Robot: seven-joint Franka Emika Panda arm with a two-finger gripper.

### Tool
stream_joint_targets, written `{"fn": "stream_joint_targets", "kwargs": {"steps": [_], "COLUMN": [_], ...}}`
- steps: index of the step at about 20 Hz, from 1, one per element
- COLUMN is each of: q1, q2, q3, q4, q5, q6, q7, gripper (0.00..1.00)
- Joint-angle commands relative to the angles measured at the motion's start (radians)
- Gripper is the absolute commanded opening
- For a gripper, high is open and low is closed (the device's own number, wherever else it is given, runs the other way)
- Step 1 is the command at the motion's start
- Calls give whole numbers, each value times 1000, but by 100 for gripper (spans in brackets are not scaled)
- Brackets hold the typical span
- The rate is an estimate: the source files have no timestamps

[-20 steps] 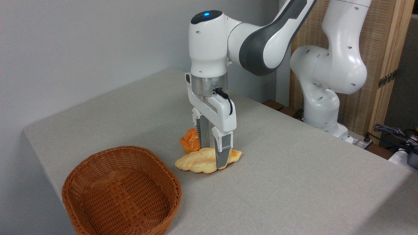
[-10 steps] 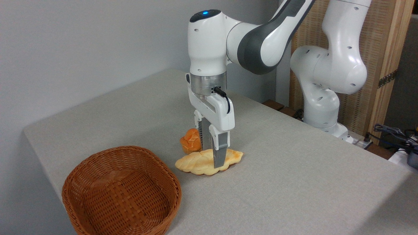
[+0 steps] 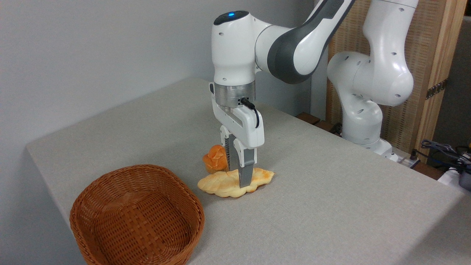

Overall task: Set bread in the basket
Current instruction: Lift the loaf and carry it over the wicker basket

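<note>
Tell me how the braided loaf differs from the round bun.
The loaf is long, flat and pointed at both ends; the bun is small and round. The loaf is pale golden, the bun a deeper orange-brown. The gripper is closing its fingers across the loaf's middle, while the bun stands free behind it. Both rest on the table, outside the basket.

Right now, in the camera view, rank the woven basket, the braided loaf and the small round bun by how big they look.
1. The round brown woven wicker basket: clearly largest, though nearest the camera.
2. The long pale-golden braided loaf.
3. The small round orange-brown bun: smallest, partly hidden behind the loaf and fingers.
</note>
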Motion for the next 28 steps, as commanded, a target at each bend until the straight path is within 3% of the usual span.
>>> {"fn": "stream_joint_targets", "kwargs": {"steps": [1,6,8,10,15,18,21,23,28], "q1": [-4,-1,4,7,41,65,67,68,68], "q2": [1,-10,-18,-18,-7,48,117,220,356], "q3": [8,7,8,14,14,14,14,14,11], "q4": [6,30,72,121,217,320,444,596,779], "q5": [18,-18,-117,-174,-191,-241,-249,-251,-286], "q6": [13,-62,-128,-201,-301,-315,-382,-454,-459], "q7": [8,-1,-2,-4,-5,-34,-67,-132,-255], "gripper": [43,43,43,43,45,45,46,46,46]}}
